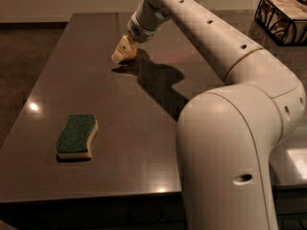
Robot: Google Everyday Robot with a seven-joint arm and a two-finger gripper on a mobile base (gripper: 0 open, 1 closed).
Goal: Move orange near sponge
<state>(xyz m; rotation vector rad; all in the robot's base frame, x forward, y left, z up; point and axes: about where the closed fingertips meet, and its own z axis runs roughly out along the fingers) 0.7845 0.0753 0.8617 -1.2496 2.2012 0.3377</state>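
The gripper [123, 49] is down at the orange [132, 56] on the far side of the table [144, 143] (grasping or not, I cannot tell), well apart from the sponge [76, 136]. A wire basket [262, 14] holds something pale.

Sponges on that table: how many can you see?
1. The sponge lies flat near the front left of the table, well apart from the gripper, which is down at the orange toward the far edge. Nothing suggests a hidden one.

One camera looks down from behind the arm [216, 47] across the worktop [124, 133], the gripper [121, 53] toward its far end.
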